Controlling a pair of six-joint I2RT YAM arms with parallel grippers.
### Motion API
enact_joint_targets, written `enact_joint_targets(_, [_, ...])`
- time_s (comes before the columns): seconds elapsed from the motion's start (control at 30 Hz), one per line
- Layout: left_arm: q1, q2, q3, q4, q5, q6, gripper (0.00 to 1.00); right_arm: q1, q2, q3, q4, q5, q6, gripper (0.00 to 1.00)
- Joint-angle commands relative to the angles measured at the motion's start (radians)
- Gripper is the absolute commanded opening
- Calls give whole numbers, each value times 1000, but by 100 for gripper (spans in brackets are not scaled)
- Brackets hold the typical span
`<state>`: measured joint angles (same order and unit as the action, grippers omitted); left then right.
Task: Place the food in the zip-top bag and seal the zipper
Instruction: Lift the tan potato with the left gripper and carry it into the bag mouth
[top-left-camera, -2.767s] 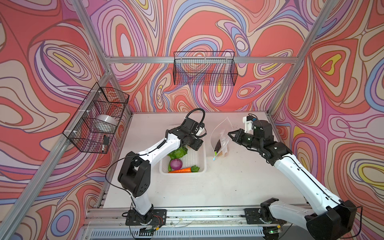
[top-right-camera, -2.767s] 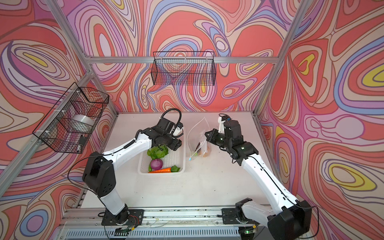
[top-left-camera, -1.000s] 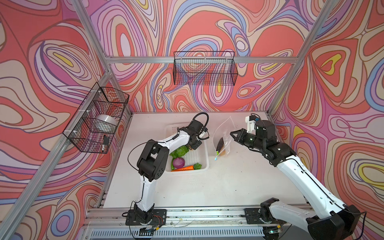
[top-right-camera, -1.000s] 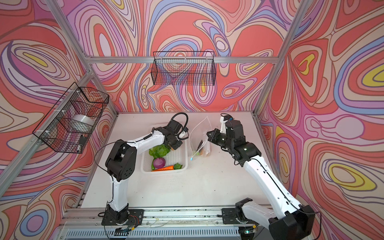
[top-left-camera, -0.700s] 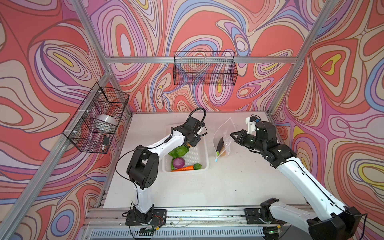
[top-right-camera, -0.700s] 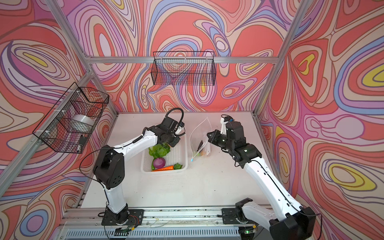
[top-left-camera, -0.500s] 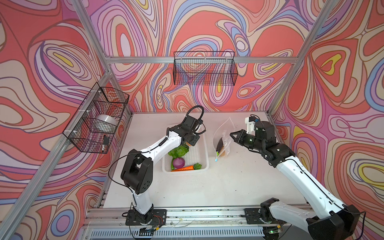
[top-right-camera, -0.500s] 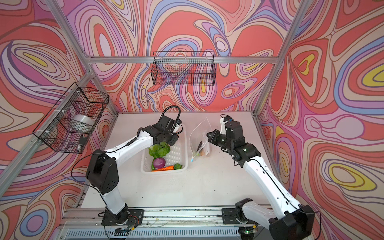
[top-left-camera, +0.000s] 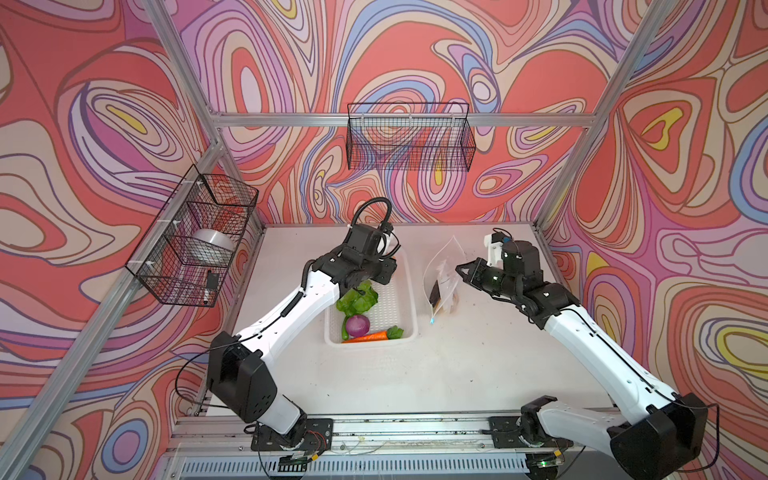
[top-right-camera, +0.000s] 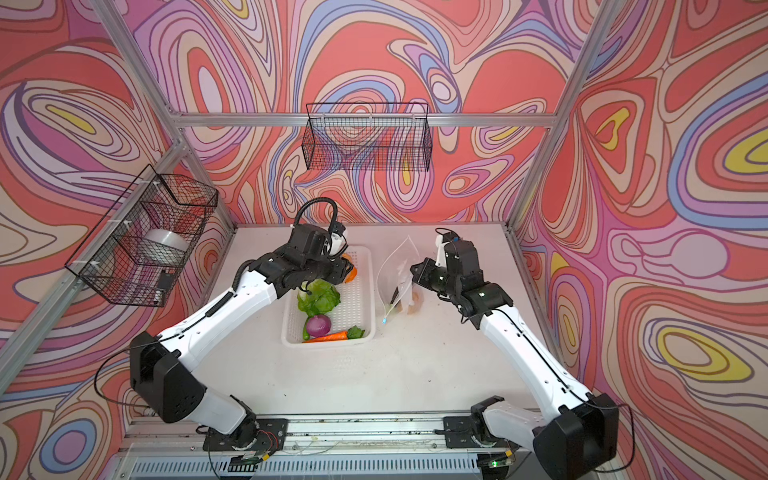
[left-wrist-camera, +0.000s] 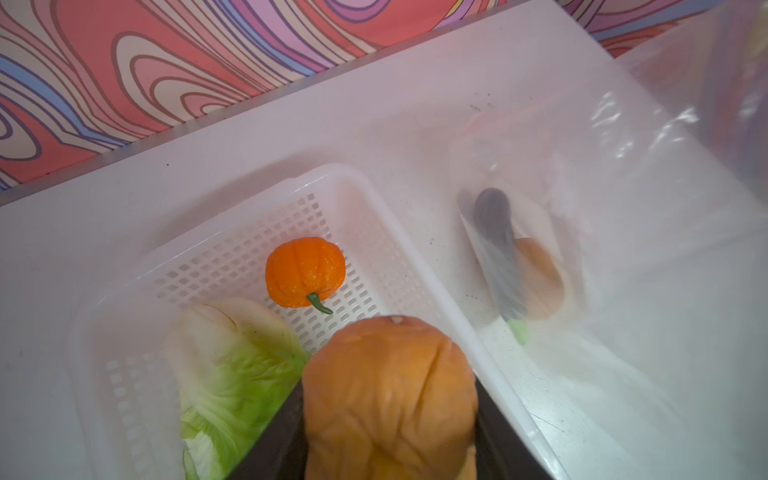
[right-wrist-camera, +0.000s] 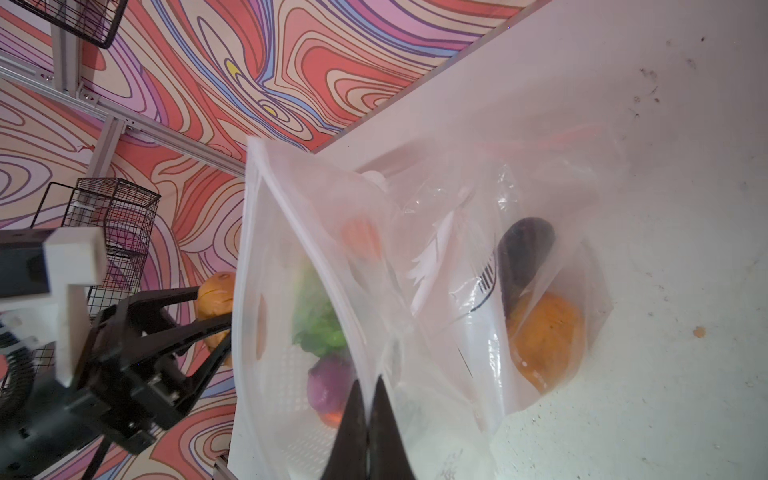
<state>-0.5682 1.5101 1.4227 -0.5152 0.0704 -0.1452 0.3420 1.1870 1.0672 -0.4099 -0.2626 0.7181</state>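
My left gripper (left-wrist-camera: 388, 415) is shut on a tan-orange ribbed piece of the food (left-wrist-camera: 386, 374), held above the far end of the white basket (top-left-camera: 411, 299). Under it lie the small orange pumpkin (left-wrist-camera: 305, 272) and the lettuce (top-left-camera: 357, 299); the purple onion (top-left-camera: 357, 325) and the carrot (top-left-camera: 365, 336) lie at the near end. To the right, my right gripper (right-wrist-camera: 368, 399) is shut on the mouth edge of the zip-top bag (right-wrist-camera: 415, 249), holding it up and open. A dark eggplant (right-wrist-camera: 521, 253) and a tan piece (right-wrist-camera: 546, 336) lie inside. The zipper's blue slider (top-left-camera: 432, 320) hangs at the bag's near corner.
A black wire basket (top-left-camera: 409, 139) hangs on the back wall. Another (top-left-camera: 195, 237) on the left wall holds a white roll. Aluminium frame posts stand at the table's corners and a rail (top-left-camera: 374, 428) runs along the front edge.
The left arm's elbow has swung out to the left while its gripper stays over the basket's far end with the food piece. The right gripper and the bag have barely moved.
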Motion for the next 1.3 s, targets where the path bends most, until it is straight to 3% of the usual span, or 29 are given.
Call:
enact_joint_targets(0.0, [5, -89, -22, 61, 121, -119, 39, 4, 10, -9, 28, -9, -15, 0])
enact_joint_targets(0.3, [-14, -223, -119, 338, 321, -365, 39, 5, 13, -16, 48, -22, 2, 0])
enact_joint_targets(0.4, [-58, -219, -165, 489, 366, -469, 39, 5, 12, -17, 52, -30, 9, 0])
enact_joint_targets(0.53, [-153, -178, -187, 607, 346, -528, 39, 5, 8, -16, 57, -36, 15, 0])
enact_joint_targets(0.83, [-217, -75, -192, 693, 318, -548, 39, 4, -5, 0, 40, -41, 7, 0])
enact_joint_targets(1.0, [-216, -42, -190, 635, 215, -487, 39, 4, -23, 8, 29, -49, -5, 0])
enact_joint_targets(1.27, [-218, 48, -155, 562, 179, -420, 40, 5, -71, 23, 15, -96, -3, 0])
